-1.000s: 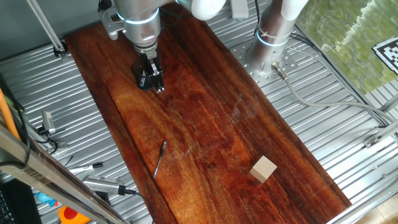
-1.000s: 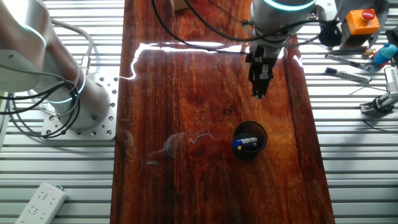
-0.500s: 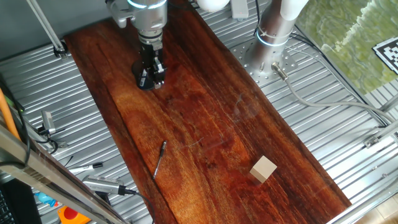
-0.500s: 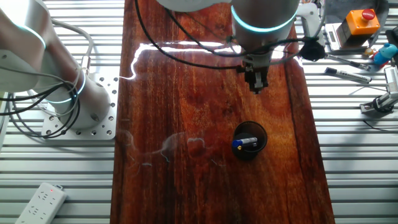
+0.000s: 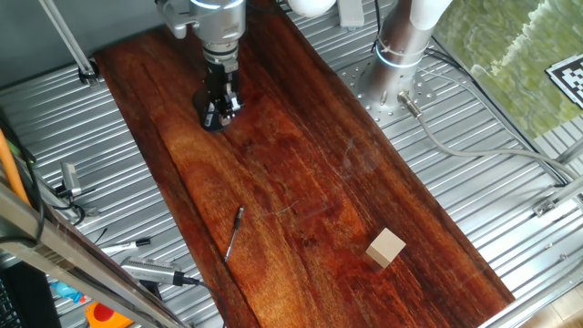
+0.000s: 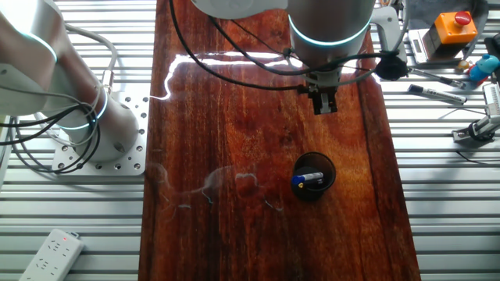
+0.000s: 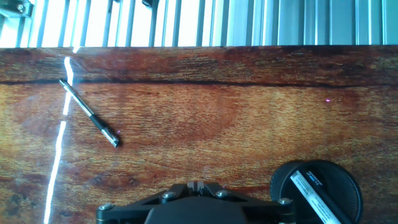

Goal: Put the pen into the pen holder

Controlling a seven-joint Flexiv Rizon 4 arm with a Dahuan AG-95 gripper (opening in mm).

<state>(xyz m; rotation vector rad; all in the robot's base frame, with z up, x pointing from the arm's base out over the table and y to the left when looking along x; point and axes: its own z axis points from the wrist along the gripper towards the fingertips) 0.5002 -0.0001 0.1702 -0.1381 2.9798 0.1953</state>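
The pen (image 5: pixel 234 232) is a slim dark stick lying flat on the wooden board (image 5: pixel 301 182), well in front of my gripper. It also shows in the hand view (image 7: pixel 90 114), at upper left. The pen holder (image 6: pixel 313 177) is a small black round cup with a blue-and-white pen inside; it also shows in the hand view (image 7: pixel 317 190), at lower right. My gripper (image 6: pixel 324 105) hangs above the board just beyond the holder, shut and empty. In one fixed view my gripper (image 5: pixel 219 114) covers most of the holder. The pen is hidden in the other fixed view.
A tan wooden cube (image 5: pixel 386 247) sits near the board's front right. Loose markers (image 5: pixel 150 269) lie on the ribbed metal table left of the board. An orange button box (image 6: pixel 455 23) and more markers (image 6: pixel 434 94) sit beside the board. The robot base (image 5: pixel 401 46) stands at the back.
My gripper has stayed in about the same place, and the hand has turned. The pen, cube and holder have not moved.
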